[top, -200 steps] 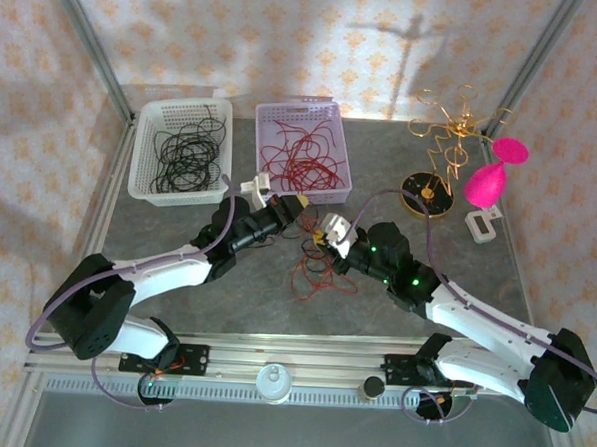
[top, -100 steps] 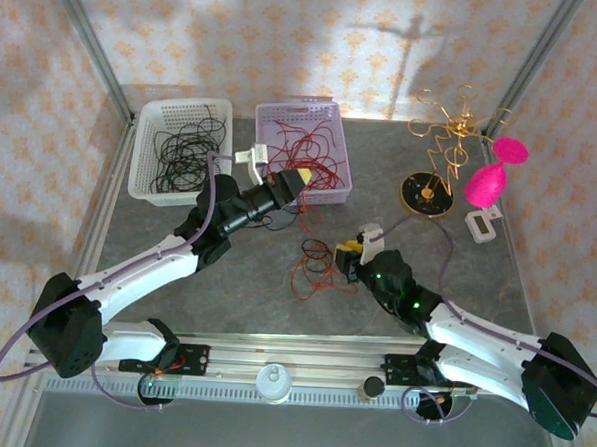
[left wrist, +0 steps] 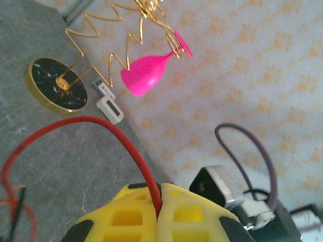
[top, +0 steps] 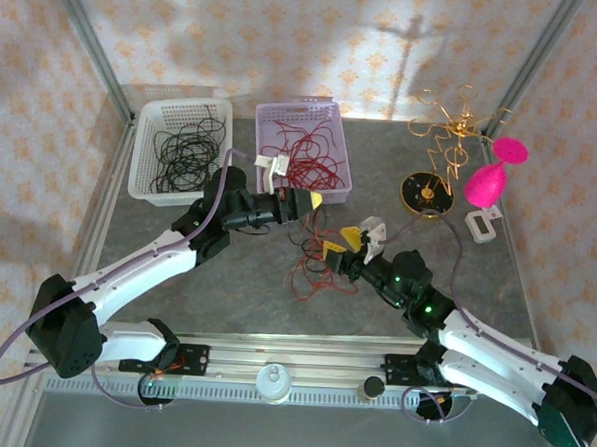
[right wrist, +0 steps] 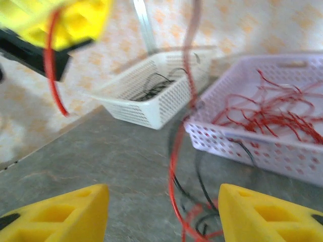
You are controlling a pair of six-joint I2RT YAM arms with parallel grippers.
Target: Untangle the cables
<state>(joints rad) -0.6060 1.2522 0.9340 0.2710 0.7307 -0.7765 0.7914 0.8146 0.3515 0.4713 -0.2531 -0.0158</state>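
Open grey stone-patterned table [top: 225, 285] surrounds one loose tangle of thin, curly red and black cables [top: 314, 269]; the right gripper [top: 342, 242] hangs over its edge, yellow fingers spread wide apart; farther back, the left gripper [left wrist: 159, 201] is clamped on one red cable [left wrist: 96, 121]; beyond stand two perforated plastic baskets, a white basket [top: 139, 165] of black strands and a lilac basket [top: 342, 161] of red ones.

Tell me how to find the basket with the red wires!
Look at the far edge of the grey table, where two baskets sit side by side. It is the right one, the lilac basket full of red cables; the white basket beside it holds black cables.
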